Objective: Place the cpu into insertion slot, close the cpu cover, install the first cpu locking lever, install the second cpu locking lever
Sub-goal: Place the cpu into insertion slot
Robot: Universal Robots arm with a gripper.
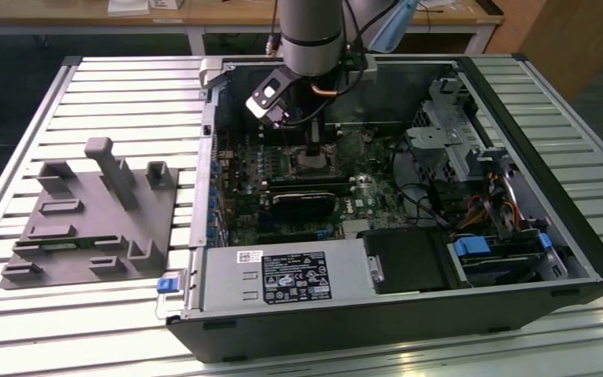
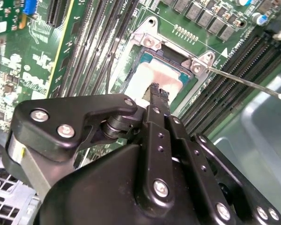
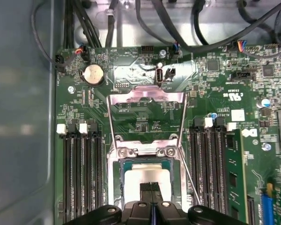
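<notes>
- Resting flat inside the insertion slot, the cpu shows its pale silver-grey top, square to the metal rim, in the middle of the green motherboard.
- Judged by its looks, the chip is light, stiff and thin, with a smooth top that would offer little grip. Its underside and the socket contacts are probably fragile, so the two opposite edges look the safest place to hold it, kept level.
- The gripper hangs directly over the chip, its two black fingers pressed together with nothing between them. Whether the tips touch the metal top or sit just above it cannot be told.
- The cpu cover stands swung open on its hinge, its silver frame tilted away from the socket and bare board visible through its window.
- A thin locking lever juts free from one corner of the socket, unlatched.
- Long black memory slots flank the socket on both sides.
- In the exterior view, the arm reaches down into the open computer case, and a grey tray of holders lies beside the case at the exterior view's left.
</notes>
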